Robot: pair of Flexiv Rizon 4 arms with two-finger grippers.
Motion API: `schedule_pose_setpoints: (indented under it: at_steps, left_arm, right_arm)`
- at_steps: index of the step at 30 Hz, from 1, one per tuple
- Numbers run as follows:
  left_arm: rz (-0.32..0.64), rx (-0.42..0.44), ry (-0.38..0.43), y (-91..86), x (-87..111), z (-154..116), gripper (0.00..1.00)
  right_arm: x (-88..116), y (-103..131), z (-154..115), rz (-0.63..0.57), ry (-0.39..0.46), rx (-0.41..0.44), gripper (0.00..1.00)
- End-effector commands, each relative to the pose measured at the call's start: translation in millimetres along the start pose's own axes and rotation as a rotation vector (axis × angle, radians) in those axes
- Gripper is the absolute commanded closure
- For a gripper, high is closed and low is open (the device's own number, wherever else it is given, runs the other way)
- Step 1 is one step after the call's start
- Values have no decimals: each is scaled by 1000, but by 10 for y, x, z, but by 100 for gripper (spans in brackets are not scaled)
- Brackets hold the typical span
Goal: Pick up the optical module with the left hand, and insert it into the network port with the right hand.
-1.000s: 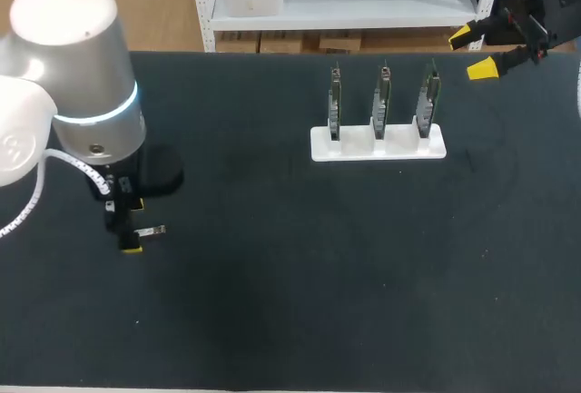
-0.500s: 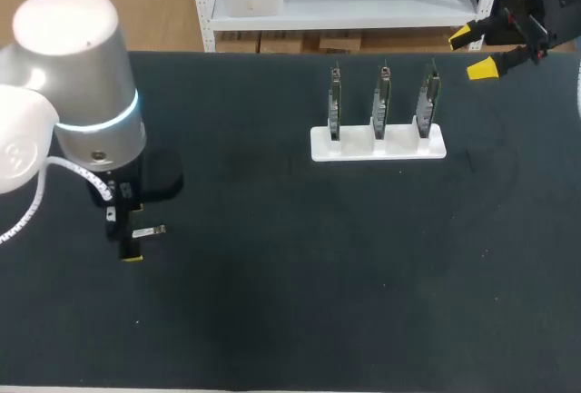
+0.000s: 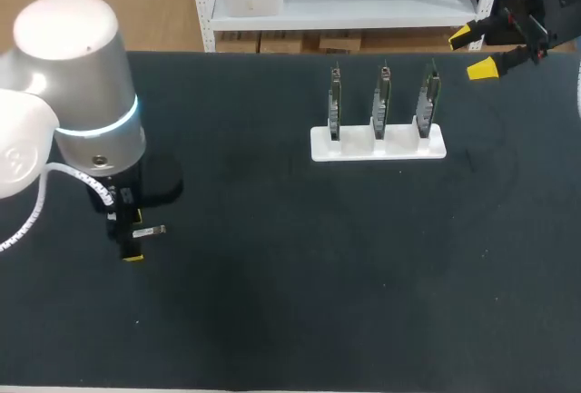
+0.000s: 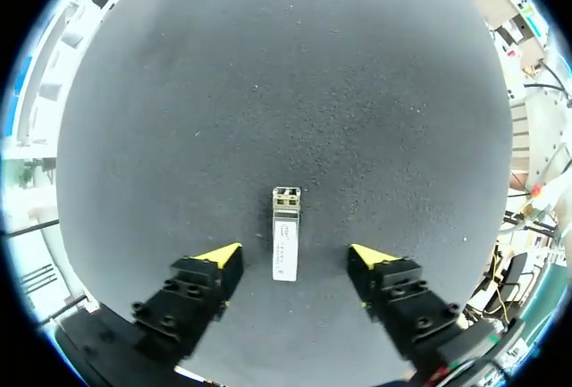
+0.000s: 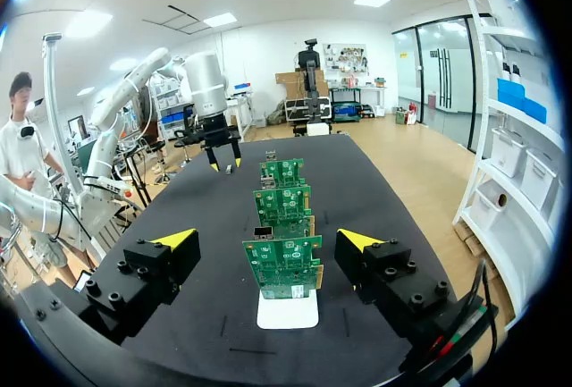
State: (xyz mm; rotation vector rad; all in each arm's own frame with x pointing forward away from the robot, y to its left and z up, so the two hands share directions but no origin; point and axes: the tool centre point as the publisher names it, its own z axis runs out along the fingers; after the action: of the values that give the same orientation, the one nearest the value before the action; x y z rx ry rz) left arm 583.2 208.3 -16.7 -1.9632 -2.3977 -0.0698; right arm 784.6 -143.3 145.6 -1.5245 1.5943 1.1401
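Note:
The optical module (image 4: pixel 284 246), a small silver bar, lies flat on the black mat (image 4: pixel 295 92) between the fingers of my left gripper (image 4: pixel 295 258). The gripper is open, and both yellow tips stand clear of the module's sides. From above, the module (image 3: pixel 152 230) pokes out beside the left gripper (image 3: pixel 127 237) near the table's left side. Three green circuit boards (image 3: pixel 382 101) stand upright in a white holder (image 3: pixel 379 144). My right gripper (image 3: pixel 479 51) hangs open at the far right edge, behind the boards (image 5: pixel 282 264), with nothing between its fingers (image 5: pixel 266 240). A metal port (image 5: pixel 262 232) shows on the second board.
The black mat (image 3: pixel 318 266) covers the whole table. Between the left gripper and the white holder (image 5: pixel 288 311) lies bare mat. My left arm (image 5: pixel 207 83) shows beyond the row of boards in the right wrist view.
My left arm has come down a little over the module, which has stayed where it lay. The right arm has not moved.

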Motion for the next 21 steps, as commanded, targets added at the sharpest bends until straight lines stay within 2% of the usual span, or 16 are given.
schedule_pose_setpoints:
  at_steps: [1,16,18,21]
  left_arm:
    - [3,8,1,9,-6,30,100]
    - [9,13,7,44,-63,41,100]
    - [22,2,7,86,-93,7,100]
    - [-8,-38,-28,192,-131,-83,100]
  right_arm:
    - [-2,31,5,-1,1,7,0]
    - [-2,31,5,-1,1,7,0]
    - [-2,31,5,-1,1,7,0]
    - [-2,31,5,-1,1,7,0]
